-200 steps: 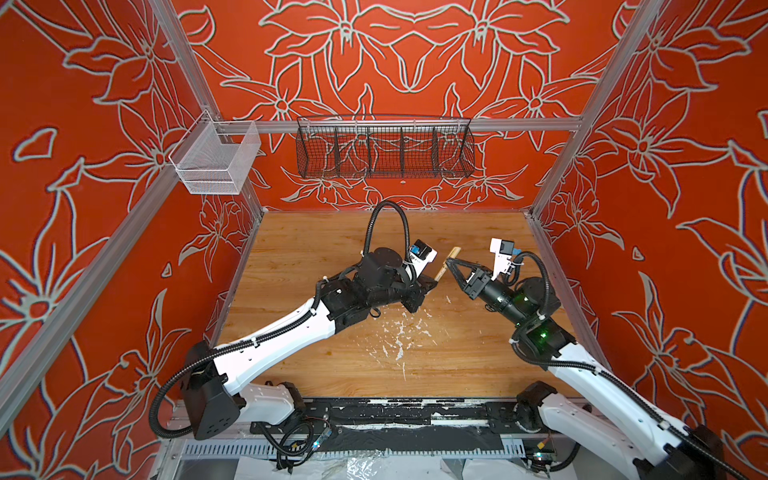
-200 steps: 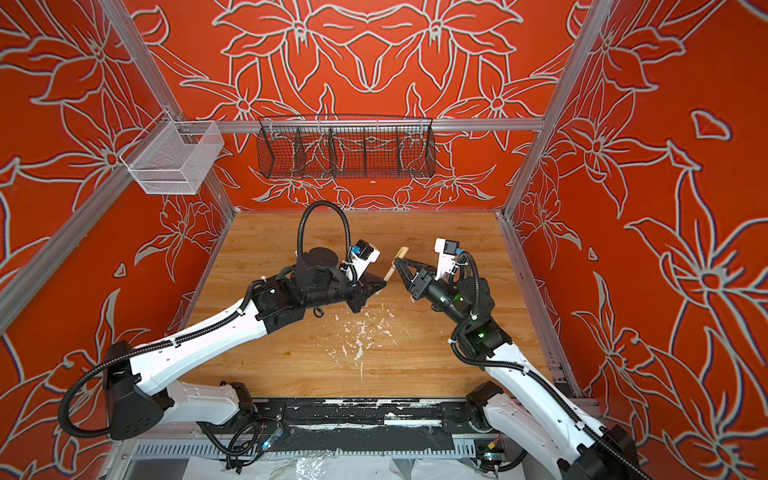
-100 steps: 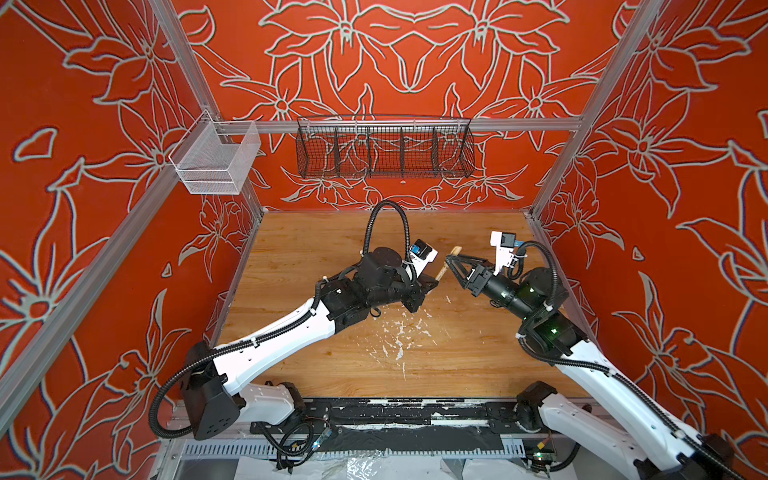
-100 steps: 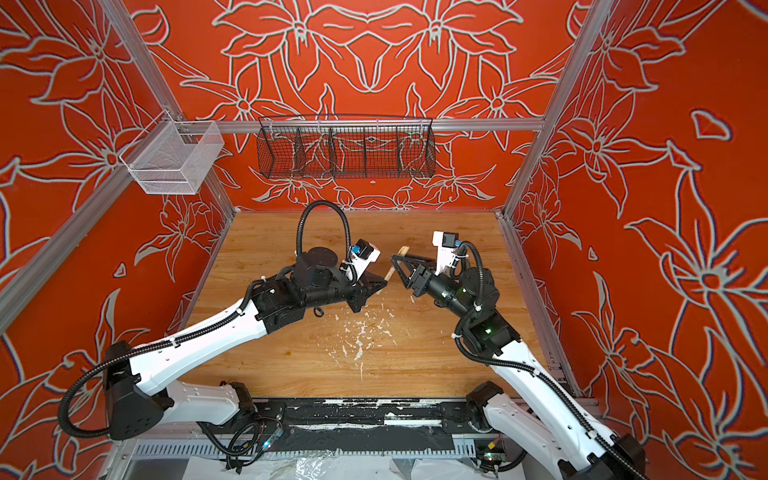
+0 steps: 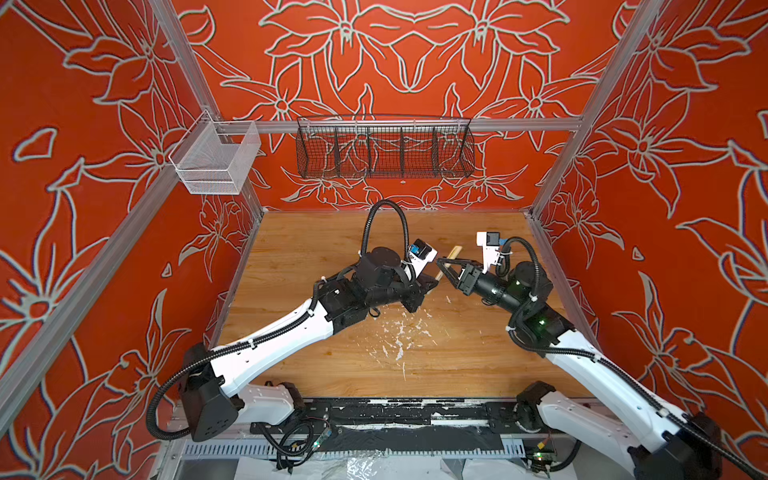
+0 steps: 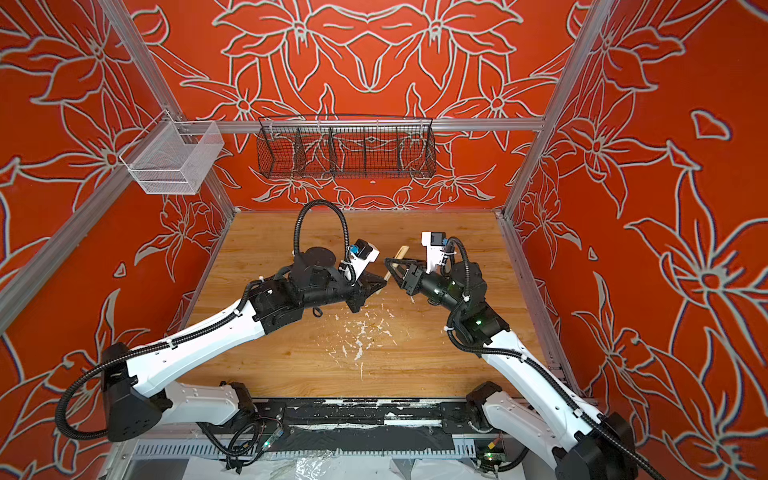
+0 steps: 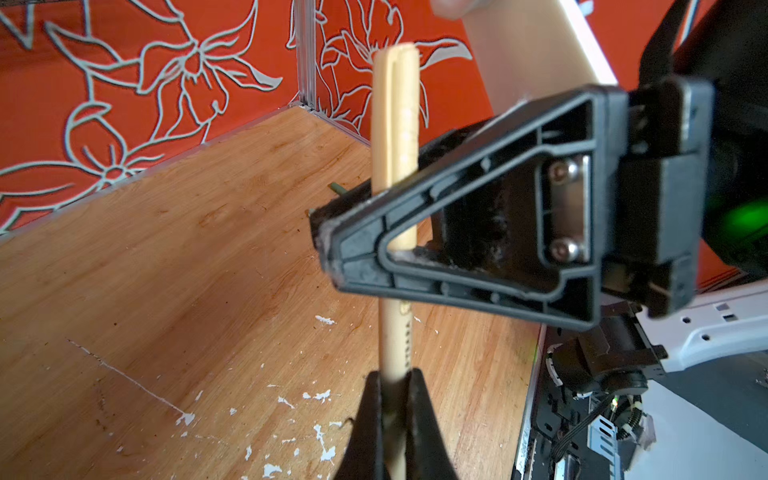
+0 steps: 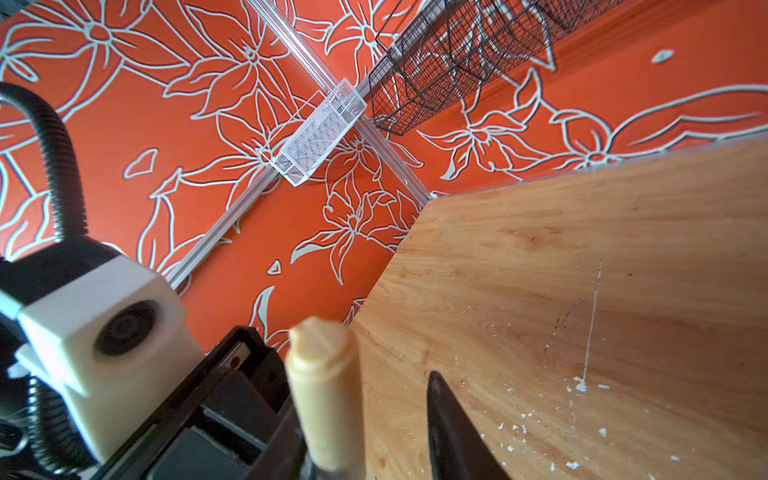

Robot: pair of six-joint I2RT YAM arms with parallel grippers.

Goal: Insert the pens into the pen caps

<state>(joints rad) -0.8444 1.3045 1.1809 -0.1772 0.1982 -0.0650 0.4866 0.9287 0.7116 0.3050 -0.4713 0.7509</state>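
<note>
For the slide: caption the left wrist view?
Left gripper pinches the tan pen; the right gripper, fingers open, straddles the tan cap on its end.

A wooden tabletop (image 5: 299, 249), flecked toward its front middle with white paint chips (image 5: 399, 337), sits inside orange walls (image 5: 395, 54) patterned with pale flower outlines, where a divided black wire basket (image 5: 384, 147) hangs from the back aluminium rail (image 5: 519, 124) and a white mesh basket (image 5: 216, 160) hangs near the left corner.
</note>
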